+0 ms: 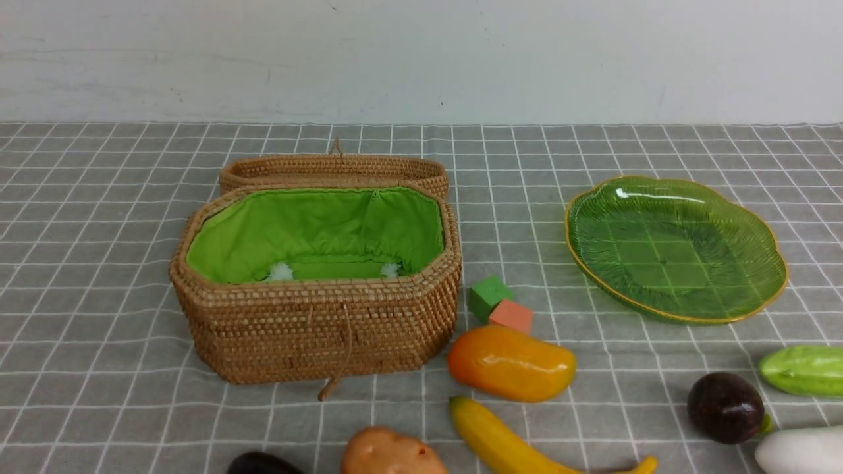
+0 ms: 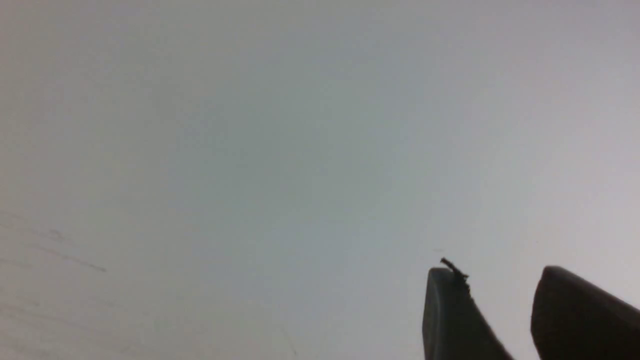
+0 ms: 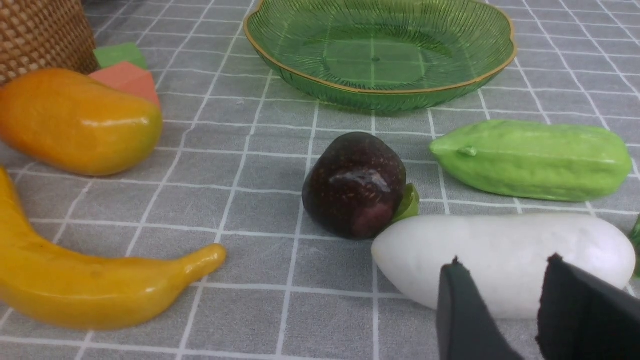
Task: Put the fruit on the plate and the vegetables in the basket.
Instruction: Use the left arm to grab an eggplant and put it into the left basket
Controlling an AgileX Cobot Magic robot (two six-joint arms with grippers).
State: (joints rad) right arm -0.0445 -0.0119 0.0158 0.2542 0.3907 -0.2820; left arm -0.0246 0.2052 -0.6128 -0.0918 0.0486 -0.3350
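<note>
A grey cloth with a white grid is covering the worktop (image 1: 79,395) across the whole front view. The basket (image 1: 316,329) is sitting left of centre. Its lid (image 1: 332,172) is lying tipped back behind it, and its green lining (image 1: 316,230) is showing, with two small white tufts (image 1: 281,271) resting on the bottom. The plate (image 1: 678,250) is sitting at the right of the frame, well apart from the basket, and the cloth's grid is showing through its bare glass.

All the fruit and vegetables are lying on the cloth along the lower part of the frame:
- The banana (image 1: 500,441) is curving along the bottom edge at centre.
- The mango (image 1: 510,362) is lying just above the banana, near the basket's right corner.
- The radish (image 1: 800,451) is filling the lower right corner.
- The cucumber (image 1: 803,370) is lying above the radish, at the right edge.
- The potato (image 1: 392,454) is peeking in at the bottom edge, left of the banana.
- The purple fruit (image 1: 724,407) is sitting just left of the radish.

A green cube (image 1: 489,296) and an orange cube (image 1: 512,316) are touching each other between the basket and the mango.

In the left wrist view, the left jaws are standing apart with nothing between them, against a blank pale surface. In the right wrist view, the right jaws are likewise standing apart and gripping nothing, with the radish just beyond them.
</note>
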